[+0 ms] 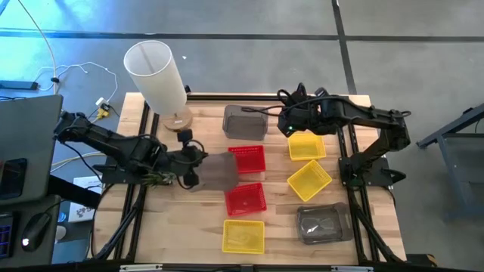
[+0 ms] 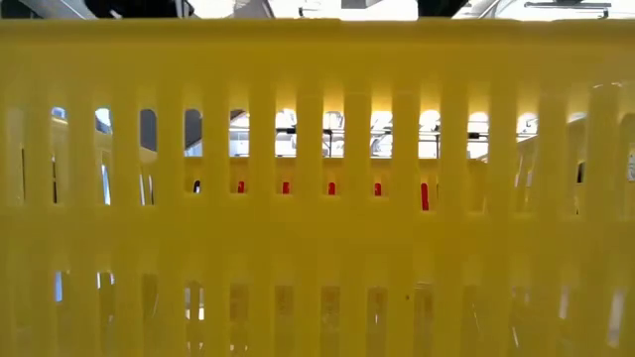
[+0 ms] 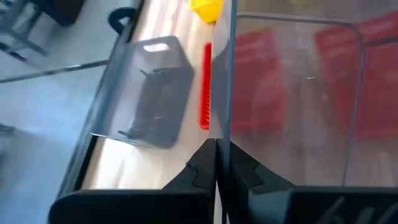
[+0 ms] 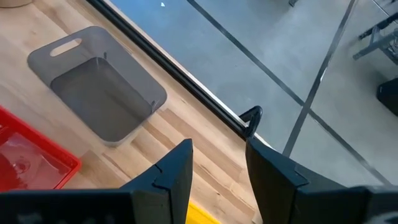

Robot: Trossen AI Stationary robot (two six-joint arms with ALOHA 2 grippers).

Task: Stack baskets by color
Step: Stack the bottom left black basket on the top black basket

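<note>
My left pincer (image 1: 198, 168) is clenched on the wall of a grey basket (image 1: 219, 171), lifted beside the white cylinder (image 1: 156, 73), presumably bound for the grey basket (image 1: 243, 122) past the cylinder's base. Right pincer (image 1: 286, 121) hangs released just beyond that far basket, holding nothing. Count on the tabletop (image 1: 181, 219): two grey, three yellow, two red visible singly; any third red I cannot tell.

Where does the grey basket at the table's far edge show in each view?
High: grey basket, far edge, centre, beside the right gripper.
Low: not visible; a yellow basket blocks it.
Left wrist.
Right wrist.
Shared landmark: neighbouring red basket.
</note>
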